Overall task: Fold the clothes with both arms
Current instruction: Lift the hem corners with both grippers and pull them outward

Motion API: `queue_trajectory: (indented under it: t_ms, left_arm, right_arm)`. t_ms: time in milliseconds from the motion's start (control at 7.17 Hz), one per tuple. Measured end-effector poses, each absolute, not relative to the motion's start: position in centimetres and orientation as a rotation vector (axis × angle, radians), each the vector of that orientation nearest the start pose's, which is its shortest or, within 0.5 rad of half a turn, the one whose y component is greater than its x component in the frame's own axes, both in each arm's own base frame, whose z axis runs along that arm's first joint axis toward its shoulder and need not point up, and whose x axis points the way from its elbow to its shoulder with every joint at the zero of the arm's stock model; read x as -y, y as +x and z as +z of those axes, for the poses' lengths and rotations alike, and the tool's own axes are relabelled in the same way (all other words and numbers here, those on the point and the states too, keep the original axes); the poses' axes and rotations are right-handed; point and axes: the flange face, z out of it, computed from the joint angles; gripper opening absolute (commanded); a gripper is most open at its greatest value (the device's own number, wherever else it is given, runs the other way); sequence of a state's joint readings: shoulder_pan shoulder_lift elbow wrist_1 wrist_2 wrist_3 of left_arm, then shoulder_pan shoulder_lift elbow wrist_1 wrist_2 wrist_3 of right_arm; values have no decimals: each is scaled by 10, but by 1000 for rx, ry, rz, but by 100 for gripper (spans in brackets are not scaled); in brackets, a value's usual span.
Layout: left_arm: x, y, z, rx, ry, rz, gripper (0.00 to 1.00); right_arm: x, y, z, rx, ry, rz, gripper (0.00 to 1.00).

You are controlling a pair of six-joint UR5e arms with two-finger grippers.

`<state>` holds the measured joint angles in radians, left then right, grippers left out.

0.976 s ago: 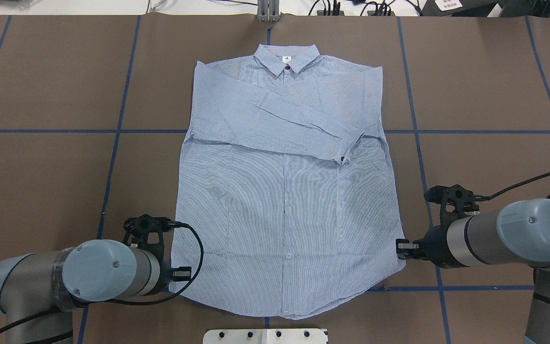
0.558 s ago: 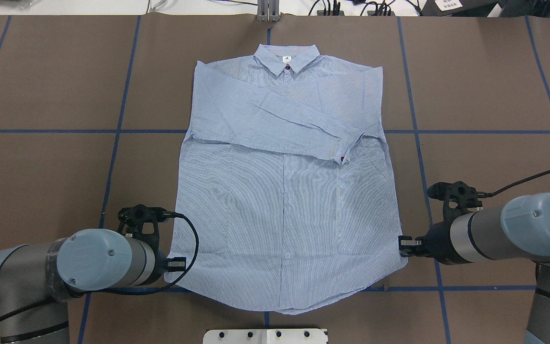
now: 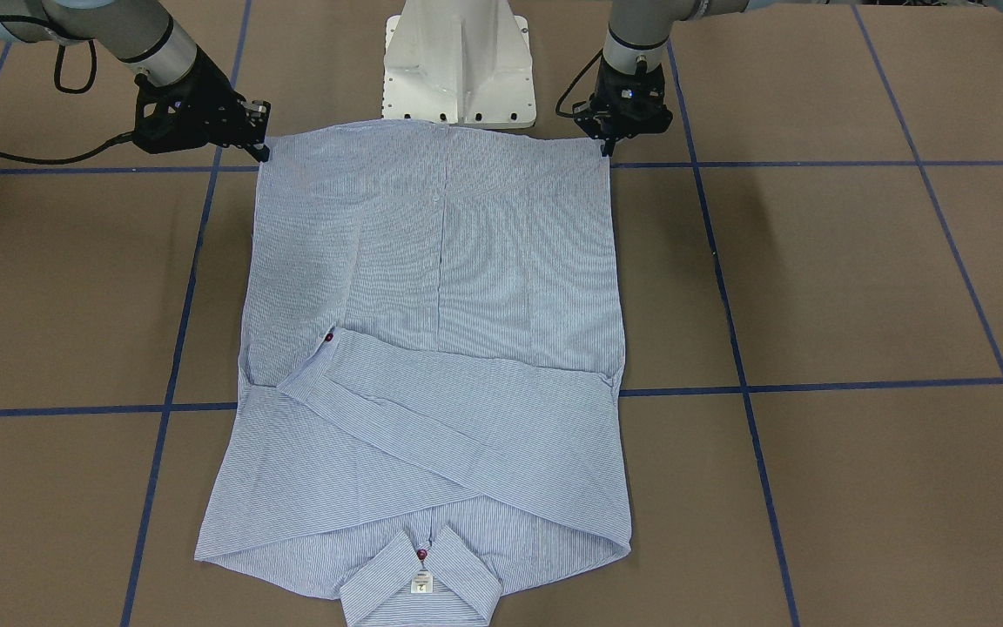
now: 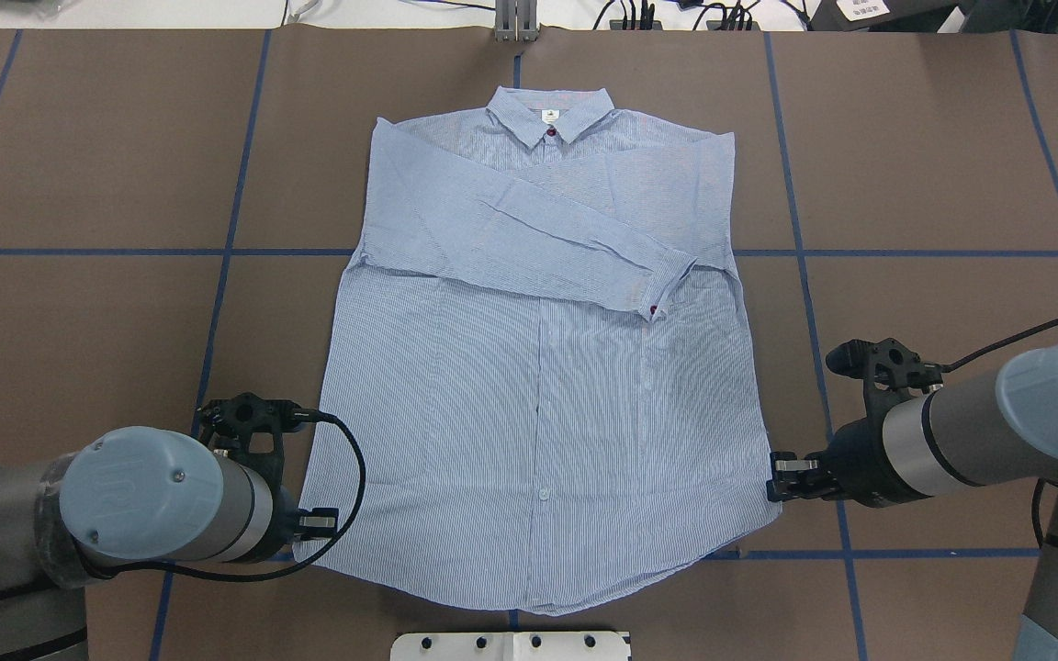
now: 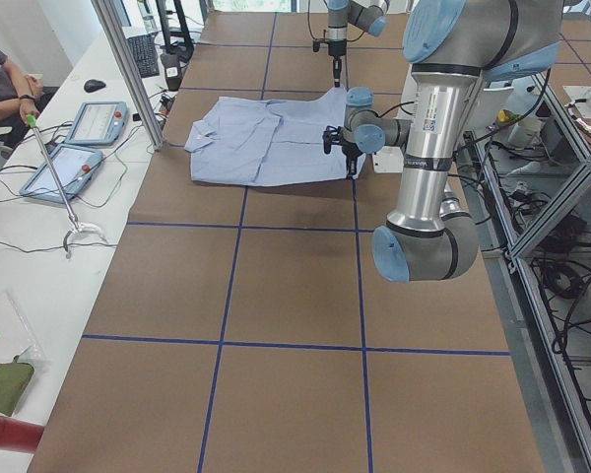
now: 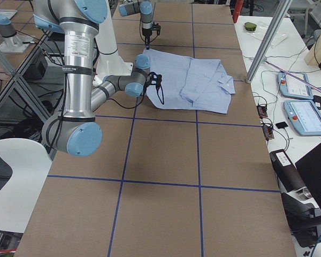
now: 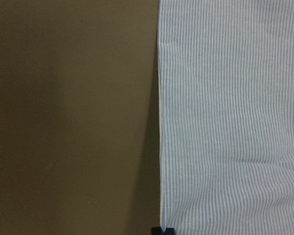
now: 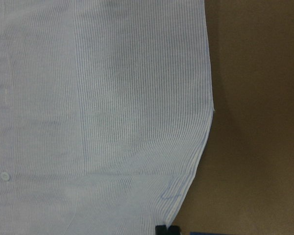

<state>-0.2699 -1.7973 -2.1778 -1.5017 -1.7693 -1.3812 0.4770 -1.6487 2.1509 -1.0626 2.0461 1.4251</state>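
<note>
The light blue striped shirt [image 4: 538,395] lies flat, front up, on the brown table, collar [image 4: 550,117] at the far side. Both sleeves are folded across the chest, and one cuff [image 4: 667,289] lies right of centre. My left gripper [image 4: 318,523] is shut on the shirt's near left hem corner. It shows on the right in the front view [image 3: 606,144]. My right gripper [image 4: 779,489] is shut on the near right hem edge, on the left in the front view [image 3: 262,150]. Each wrist view shows the shirt's edge [image 7: 159,147] [image 8: 208,112] running to dark fingertips at the bottom.
The white pedestal base [image 4: 511,645] sits just behind the hem. Blue tape lines [image 4: 217,303] grid the brown table. Cables and a metal bracket [image 4: 515,23] lie at the far edge. A side bench holds tablets [image 5: 89,123], with a person's arm [image 5: 5,79] beside them.
My left gripper has moved up with the hem corner, and slightly left. My right gripper has shifted only slightly, still at the right hem.
</note>
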Motion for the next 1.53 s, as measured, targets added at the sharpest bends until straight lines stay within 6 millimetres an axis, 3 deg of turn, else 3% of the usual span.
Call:
queue_trajectory:
  t_ms: [697, 1534]
  left_arm:
    - [241, 451, 291, -769, -15, 29, 0]
    - [242, 453, 291, -767, -13, 36, 0]
  right_arm:
    - [302, -321, 364, 1092, -143, 91, 0]
    - [307, -317, 367, 1091, -145, 102, 0]
